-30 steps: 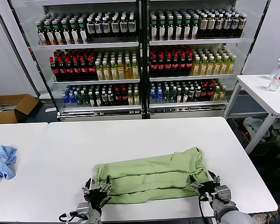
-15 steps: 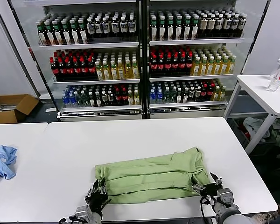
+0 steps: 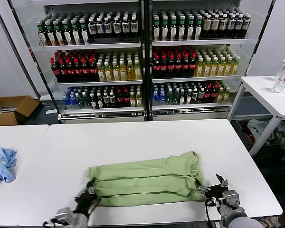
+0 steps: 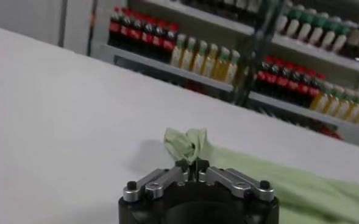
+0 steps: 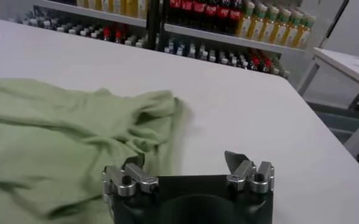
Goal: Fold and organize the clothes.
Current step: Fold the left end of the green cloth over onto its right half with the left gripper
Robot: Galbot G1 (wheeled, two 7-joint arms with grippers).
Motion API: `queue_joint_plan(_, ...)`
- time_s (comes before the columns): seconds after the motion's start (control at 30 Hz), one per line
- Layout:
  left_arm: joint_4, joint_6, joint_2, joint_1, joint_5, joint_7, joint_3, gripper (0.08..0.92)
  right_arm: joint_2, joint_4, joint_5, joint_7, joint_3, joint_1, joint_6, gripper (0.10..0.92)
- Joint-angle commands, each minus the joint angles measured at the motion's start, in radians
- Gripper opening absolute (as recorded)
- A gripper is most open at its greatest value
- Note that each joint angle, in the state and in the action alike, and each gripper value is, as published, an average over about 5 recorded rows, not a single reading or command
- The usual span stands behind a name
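Note:
The pale sage-green shirt [image 3: 145,183] lies folded into a long band across the front of the white table [image 3: 133,137]. My left gripper [image 3: 87,197] is at the band's left front corner, shut on a pinch of the green cloth [image 4: 188,141]. My right gripper [image 3: 213,186] is just off the band's right end near the table's front edge, open and empty, with the shirt [image 5: 69,140] beside one finger. The placket and the printed motif are hidden.
A blue cloth [image 3: 2,164] lies on the neighbouring table at the left. Drink coolers [image 3: 142,57] stand behind the table. A small white side table [image 3: 275,95] with bottles stands at the right. A cardboard box [image 3: 12,109] is on the floor at the far left.
My left gripper has moved left with the shirt's corner, sliding the whole band to the left. My right gripper has stayed open and hardly moved.

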Motion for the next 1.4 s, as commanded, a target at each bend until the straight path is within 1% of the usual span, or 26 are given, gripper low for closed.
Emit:
queue_joint_plan(0.03, -0.024, 0.034, 0.210, -0.009, -0.276, 0.032, -0.446, 0.127, 0.002, -0.020, 0.005, 0.000, -0.007, 0.021, 0.003, 0.823)
queue_joint_plan(0.1, -0.028, 0.057, 0.248, -0.019, -0.330, 0.033, -0.499, 0.127, 0.004, -0.027, 0.007, -0.001, -0.015, 0.030, 0.003, 0.823)
queue_joint_plan(0.17, -0.047, 0.080, 0.272, -0.026, -0.375, 0.037, -0.519, 0.127, 0.006, -0.031, 0.006, -0.001, -0.023, 0.035, 0.003, 0.823)
queue_joint_plan(0.27, -0.116, 0.117, 0.270, -0.034, -0.448, 0.039, -0.492, 0.127, 0.008, -0.031, 0.004, 0.000, -0.029, 0.035, 0.002, 0.823)
queue_joint_plan(0.37, -0.233, 0.145, 0.223, -0.035, -0.514, 0.038, -0.397, 0.127, 0.013, -0.024, -0.001, 0.002, -0.027, 0.027, -0.002, 0.823)
queue_joint_plan(0.5, -0.374, 0.168, 0.119, -0.062, -0.558, 0.024, -0.170, 0.127, 0.016, -0.016, -0.009, 0.003, -0.017, 0.010, -0.005, 0.823)
queue_joint_plan(0.57, -0.396, 0.172, 0.073, -0.087, -0.552, 0.021, -0.047, 0.127, 0.016, -0.014, -0.010, 0.002, -0.010, 0.001, -0.004, 0.823)
queue_joint_plan(0.67, -0.368, 0.164, 0.031, -0.115, -0.473, 0.046, 0.117, 0.127, 0.015, -0.010, -0.011, 0.002, 0.000, -0.010, -0.004, 0.823)
queue_joint_plan(0.73, -0.308, 0.152, 0.018, -0.133, -0.389, 0.066, 0.199, 0.127, 0.014, -0.010, -0.011, 0.001, 0.005, -0.014, -0.004, 0.823)
queue_joint_plan(0.83, -0.202, 0.135, 0.013, -0.168, -0.281, 0.086, 0.288, 0.127, 0.013, -0.011, -0.010, 0.001, 0.011, -0.015, -0.003, 0.823)
queue_joint_plan(1.0, -0.064, 0.113, 0.008, -0.229, -0.139, 0.124, 0.382, 0.127, 0.016, -0.016, -0.010, 0.000, 0.012, -0.009, -0.003, 0.823)
queue_joint_plan(1.17, 0.059, 0.106, 0.016, -0.277, 0.066, 0.172, 0.446, 0.127, 0.023, -0.020, -0.010, -0.001, 0.011, -0.005, -0.003, 0.823)
queue_joint_plan(1.27, 0.072, 0.105, 0.024, -0.272, 0.165, 0.199, 0.470, 0.130, 0.026, -0.023, -0.010, -0.002, 0.012, -0.005, -0.003, 0.823)
queue_joint_plan(1.33, 0.044, 0.103, 0.027, -0.250, 0.183, 0.216, 0.476, 0.153, 0.026, -0.025, -0.010, -0.003, 0.013, -0.005, -0.002, 0.823)
queue_joint_plan(1.4, 0.001, 0.101, 0.028, -0.224, 0.178, 0.228, 0.470, 0.201, 0.027, -0.027, -0.010, -0.004, 0.014, -0.005, -0.002, 0.823)
